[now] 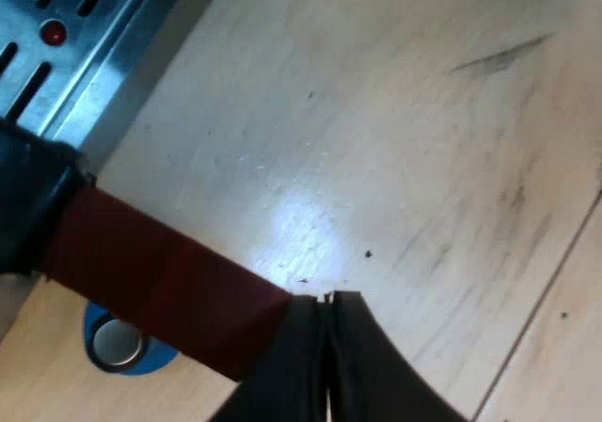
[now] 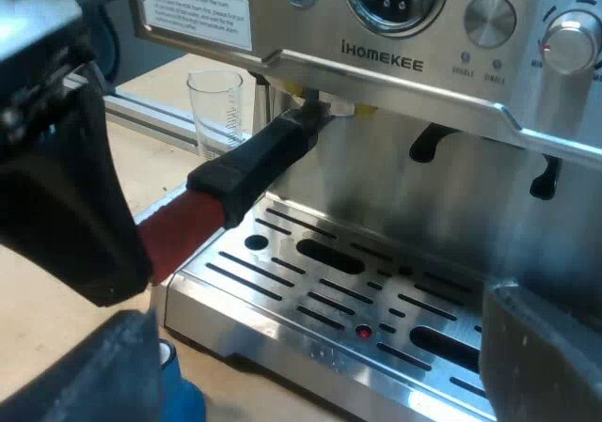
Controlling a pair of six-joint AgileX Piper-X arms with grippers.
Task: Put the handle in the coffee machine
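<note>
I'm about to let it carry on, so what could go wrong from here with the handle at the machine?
The left end effector is shut at the tip of the red end, not around it; a push could slip off.
The measuring glass stands close by the handle; a swing might knock it.
The blue tamper lies under the red end; a dropped handle could hit it.

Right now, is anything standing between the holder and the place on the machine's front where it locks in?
Nothing visible does. The holder reaches under the espresso machine's front, above the drip tray. The measuring glass stands apart beside it, and the blue tamper sits on the table beneath the red end.
</note>
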